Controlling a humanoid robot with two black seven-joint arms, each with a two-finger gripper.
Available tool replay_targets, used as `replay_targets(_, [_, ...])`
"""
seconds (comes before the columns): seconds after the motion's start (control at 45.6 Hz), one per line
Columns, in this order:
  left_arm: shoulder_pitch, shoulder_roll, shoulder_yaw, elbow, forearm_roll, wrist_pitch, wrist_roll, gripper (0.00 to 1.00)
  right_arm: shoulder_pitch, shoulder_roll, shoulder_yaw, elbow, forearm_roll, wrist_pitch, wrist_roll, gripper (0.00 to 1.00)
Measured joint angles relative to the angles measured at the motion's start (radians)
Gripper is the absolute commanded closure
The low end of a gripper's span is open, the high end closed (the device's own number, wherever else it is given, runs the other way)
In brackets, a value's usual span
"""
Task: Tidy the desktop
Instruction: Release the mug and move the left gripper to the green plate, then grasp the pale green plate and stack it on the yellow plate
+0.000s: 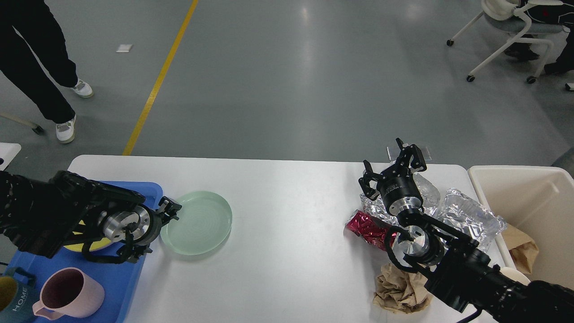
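The white desktop [287,202] fills the lower part of the head view. A pale green plate [199,222] lies flat on it, left of the middle. My left gripper [170,210] is at the plate's left rim; its dark fingers are open wide apart. My right gripper [389,168] is open and empty, raised over a heap of trash at the right: silver foil wrappers [468,215], clear plastic [426,188] and a red foil wrapper [365,226]. A crumpled brown paper [399,291] lies near the front edge, partly hidden under my right arm.
A blue tray [134,278] at the front left holds a pink mug [67,291], a dark mug marked HOME [13,300] and a yellow plate [87,246] under my left arm. A beige bin [524,188] with brown paper [522,251] stands at the right.
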Motion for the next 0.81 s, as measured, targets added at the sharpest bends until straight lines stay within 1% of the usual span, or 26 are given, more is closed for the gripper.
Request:
replay_targets(0.11, [0.025,-0.021,-0.007,0.009,0.006,0.011,0.001,0.10,0.000,0.000,0.000,0.000,0.000,0.000,0.000,0.00])
replay_targets(0.307, [0.083,-0.037,-0.024,0.053,0.008,0.053,0.000,0.12,0.000,0.000,0.000,0.000,0.000,0.000,0.000,0.00])
replay_targets(0.526, [0.159,-0.061,-0.083,0.116,0.008,0.111,-0.003,0.20,0.000,0.000,0.000,0.000,0.000,0.000,0.000,0.00])
replay_targets(0.745, [0.219,-0.093,-0.135,0.153,0.008,0.206,-0.016,0.45,0.000,0.000,0.000,0.000,0.000,0.000,0.000,0.00])
replay_targets(0.811, [0.225,-0.094,-0.151,0.154,0.009,0.216,-0.016,0.55,0.000,0.000,0.000,0.000,0.000,0.000,0.000,0.00])
